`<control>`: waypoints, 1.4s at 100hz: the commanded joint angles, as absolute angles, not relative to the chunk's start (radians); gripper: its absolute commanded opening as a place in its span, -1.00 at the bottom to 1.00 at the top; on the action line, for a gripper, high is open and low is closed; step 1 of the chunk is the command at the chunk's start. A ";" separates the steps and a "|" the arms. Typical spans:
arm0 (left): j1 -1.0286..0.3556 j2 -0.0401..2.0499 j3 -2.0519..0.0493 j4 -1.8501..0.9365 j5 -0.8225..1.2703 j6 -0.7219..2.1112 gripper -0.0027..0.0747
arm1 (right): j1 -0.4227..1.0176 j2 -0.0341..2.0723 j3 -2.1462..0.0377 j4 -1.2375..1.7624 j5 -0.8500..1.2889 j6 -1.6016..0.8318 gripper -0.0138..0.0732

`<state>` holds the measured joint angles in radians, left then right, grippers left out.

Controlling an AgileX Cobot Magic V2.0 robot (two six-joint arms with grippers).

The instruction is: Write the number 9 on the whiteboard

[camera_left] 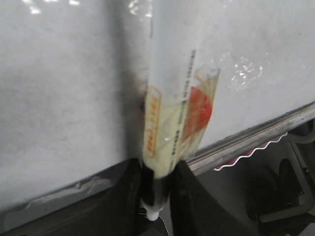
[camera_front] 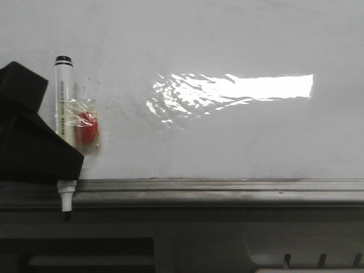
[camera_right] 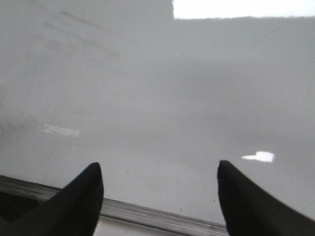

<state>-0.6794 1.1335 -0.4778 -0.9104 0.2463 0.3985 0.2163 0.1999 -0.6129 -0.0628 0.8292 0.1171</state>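
Note:
The whiteboard (camera_front: 227, 45) fills most of the front view, glossy white-grey with faint smudges; no number 9 is in view on it. A white marker (camera_front: 62, 91) with a red tag taped to it lies over the board's left side, its white tip (camera_front: 66, 200) reaching past the rail. My left gripper (camera_left: 157, 196) is shut on the marker (camera_left: 167, 123) near that tip; in the front view it is the black mass (camera_front: 34, 136) at the left edge. My right gripper (camera_right: 158, 167) stands open over the whiteboard (camera_right: 157, 88) near its rail, holding nothing.
A grey metal rail (camera_front: 227, 185) runs along the board's near edge. Below it is a grey ledge with slots (camera_front: 318, 259). A bright glare patch (camera_front: 256, 85) sits on the board's middle right. Dark equipment and cables (camera_left: 280, 187) lie beyond the rail.

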 commanded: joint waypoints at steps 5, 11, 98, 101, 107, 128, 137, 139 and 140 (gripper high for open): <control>-0.682 1.146 -0.504 -0.923 0.179 0.402 -0.98 | 0.217 0.223 -0.643 -0.081 0.765 0.106 0.31; -0.682 1.146 -0.506 -0.929 0.178 0.402 -0.98 | 0.217 0.223 -0.643 -0.081 0.762 0.106 0.31; -0.682 1.034 -0.543 -1.500 0.814 1.611 -0.97 | 0.234 0.684 -0.673 1.227 0.903 -1.312 0.32; -0.682 1.043 -0.543 -1.498 0.835 1.623 -0.97 | 0.244 0.696 -0.673 1.249 0.899 -1.332 0.32; -0.682 1.062 -0.543 -1.498 0.858 1.639 -0.97 | 0.272 0.723 -0.673 1.289 0.901 -1.375 0.32; -0.682 1.078 -0.543 -1.505 0.875 1.726 -0.97 | 0.419 0.817 -0.675 1.304 0.836 -1.417 0.32; -0.682 1.078 -0.543 -1.507 0.884 1.747 -0.97 | 0.494 0.853 -0.675 1.312 0.780 -1.427 0.32; -0.682 1.078 -0.543 -1.507 0.885 1.747 -0.97 | 0.511 0.863 -0.675 1.317 0.767 -1.432 0.32; -0.682 1.078 -0.543 -1.507 0.885 1.747 -0.97 | 0.517 0.868 -0.675 1.323 0.762 -1.437 0.32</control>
<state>-0.6815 1.0865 -0.5112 -1.4389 0.8425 1.7282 0.4593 0.8387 -0.6388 1.2421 0.8246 -1.4066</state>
